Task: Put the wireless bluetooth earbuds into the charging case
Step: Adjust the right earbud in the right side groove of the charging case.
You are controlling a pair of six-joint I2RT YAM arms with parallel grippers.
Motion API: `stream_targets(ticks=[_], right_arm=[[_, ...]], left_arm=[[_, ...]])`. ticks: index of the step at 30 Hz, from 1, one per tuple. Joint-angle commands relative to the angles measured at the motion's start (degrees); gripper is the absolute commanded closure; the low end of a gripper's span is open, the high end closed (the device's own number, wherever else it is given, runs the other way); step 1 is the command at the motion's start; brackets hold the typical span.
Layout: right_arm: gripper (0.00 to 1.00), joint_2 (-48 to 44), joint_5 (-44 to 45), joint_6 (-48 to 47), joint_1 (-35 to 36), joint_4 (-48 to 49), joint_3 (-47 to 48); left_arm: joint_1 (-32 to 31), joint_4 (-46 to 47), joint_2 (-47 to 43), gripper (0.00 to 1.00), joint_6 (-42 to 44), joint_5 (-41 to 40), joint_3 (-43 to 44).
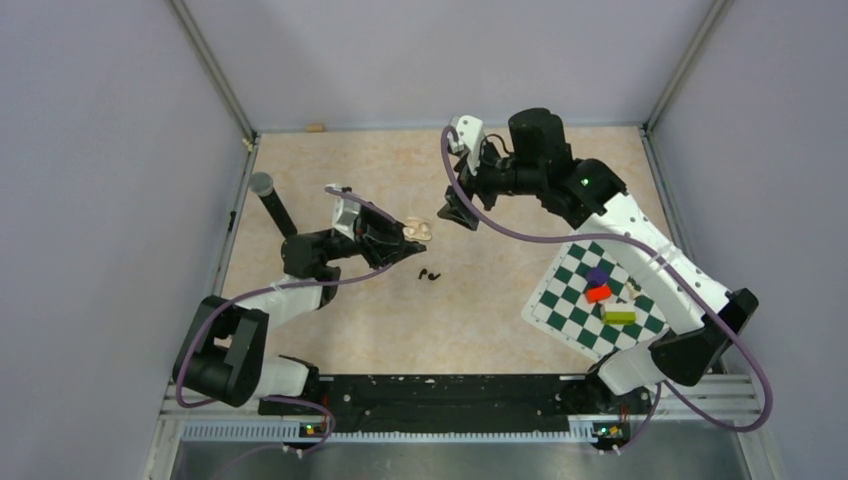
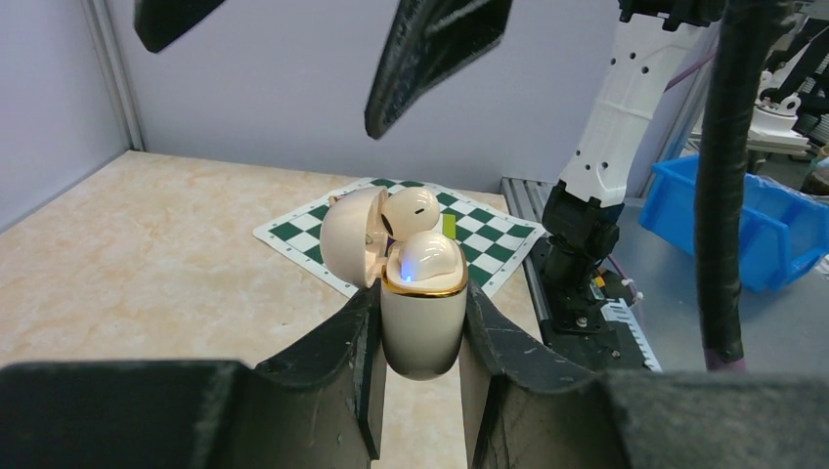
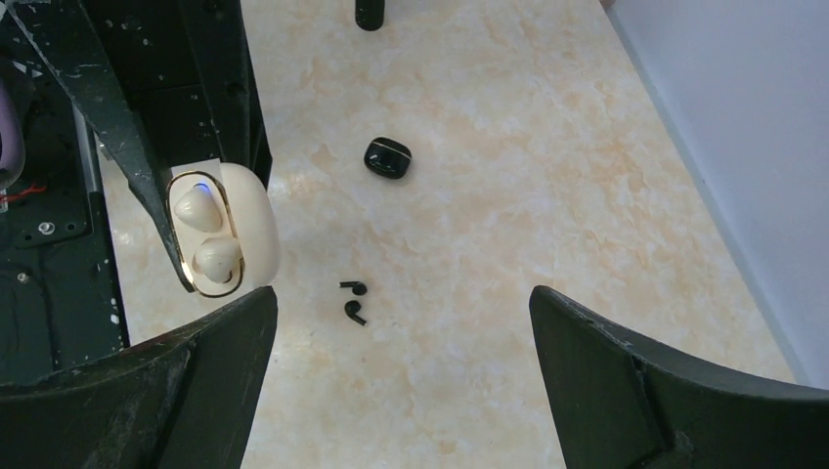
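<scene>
Charging case (image 2: pixel 422 327), cream, open, between left fingers (image 2: pixel 327 366)

In the left claw (image 2: pixel 420 301), a glossy cream pebble-shaped case (image 2: pixel 422 332), gold-rimmed, blue-lit. Below the right claw (image 3: pixel 401 298): tiny black comma-shaped earbuds (image 3: pixel 359 289), a glossy black rounded case (image 3: pixel 387 157), beige marbled bench (image 3: pixel 508 176).

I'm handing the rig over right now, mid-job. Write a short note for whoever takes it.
Left gripper: shut on the cream case, held upright, lid open.
Right gripper: open, empty, above that case.
Done: both cream buds sit in their wells, with a blue light on.
On the table: two black buds lie loose, side by side. The black case lies apart from them and looks shut.
Left: close the cream lid. The black set is untouched, if it counts.
</scene>
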Motion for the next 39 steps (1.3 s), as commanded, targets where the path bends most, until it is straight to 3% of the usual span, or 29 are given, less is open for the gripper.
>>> stream_targets(ticks=[1, 27, 39], right_arm=[[0.01, 1.4, -6.3, 0.7, -1.4, -3.9, 6.1], [0.01, 7.8, -12.0, 2.9, -1.4, -6.4, 8.3], [0.01, 8.0, -13.4, -1.4, -1.4, -7.1, 8.7]], left_arm=[[-0.6, 5.7, -1.8, 1.00, -0.8, 1.2, 1.8], [-1.7, 5.7, -1.7, 1.00, -1.0, 2.8, 1.9], [-2.1, 5.7, -1.3, 1.00, -1.1, 3.2, 2.0]])
